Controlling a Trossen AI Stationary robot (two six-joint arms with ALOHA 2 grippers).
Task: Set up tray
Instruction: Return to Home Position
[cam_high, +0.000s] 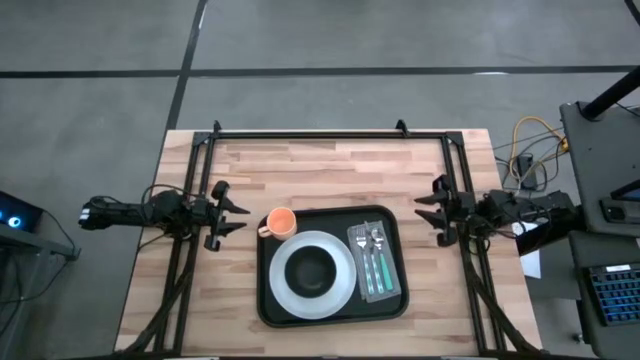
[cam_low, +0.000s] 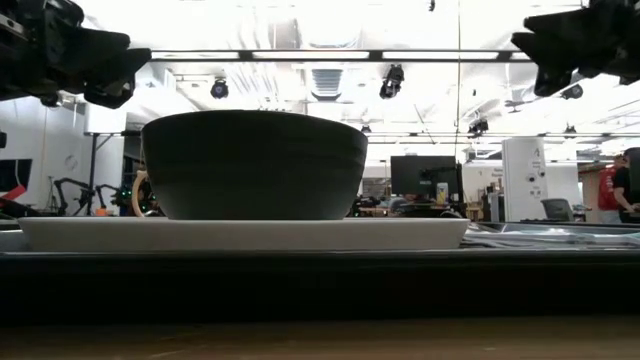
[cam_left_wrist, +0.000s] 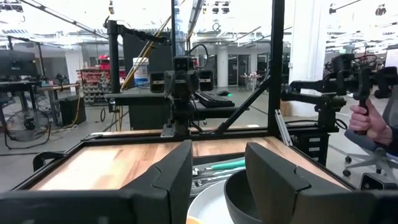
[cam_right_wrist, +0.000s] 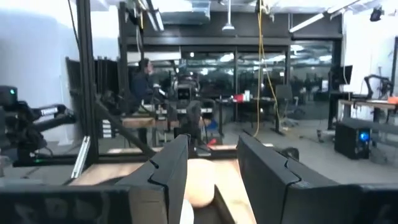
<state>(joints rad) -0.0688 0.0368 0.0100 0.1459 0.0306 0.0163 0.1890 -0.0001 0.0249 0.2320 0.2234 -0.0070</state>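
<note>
The black tray (cam_high: 333, 300) lies on the wooden table's near middle. On it a white plate (cam_high: 318, 272) carries a dark bowl (cam_high: 313, 268), which fills the low view (cam_low: 254, 165). A grey napkin (cam_high: 375, 262) with teal-handled cutlery (cam_high: 371, 268) rests on the tray's right part. An orange cup (cam_high: 281, 222) stands at the tray's far left corner. My left gripper (cam_high: 236, 214) hovers open left of the cup, raised above the table. My right gripper (cam_high: 424, 211) hovers open right of the tray.
A black metal frame (cam_high: 330, 134) runs along the table's far edge and down both sides. Bare wood (cam_high: 330, 170) lies between the tray and the far edge. In the left wrist view a person's hand (cam_left_wrist: 364, 118) holds a device beyond the table.
</note>
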